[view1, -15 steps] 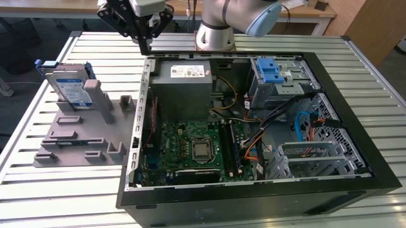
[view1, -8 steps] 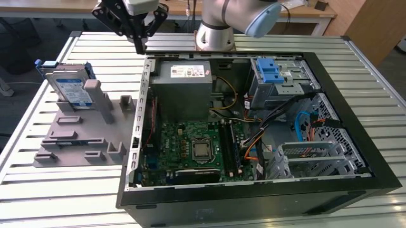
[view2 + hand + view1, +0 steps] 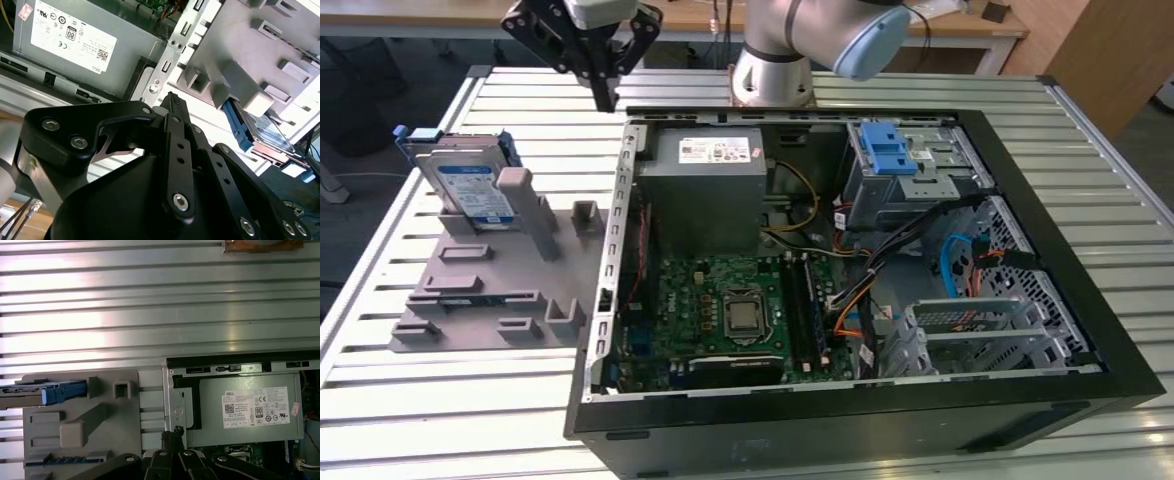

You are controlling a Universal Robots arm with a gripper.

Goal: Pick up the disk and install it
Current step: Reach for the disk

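Note:
The disk stands on edge in a grey holder plate on the slatted table, at the exterior view's left; its blue-and-white label and blue rails show. In the first wrist view the disk appears edge-on, and in the second wrist view the disk sits behind a holder post. My gripper hangs above the table by the computer case's back left corner, to the right of the disk and apart from it. Its fingers are pressed together with nothing between them. The fingertips show over the case's edge.
The open computer case fills the table's middle, with a grey power supply box, the motherboard, and a silver drive cage with a blue latch. Loose cables cross its right half. The arm's base stands behind the case.

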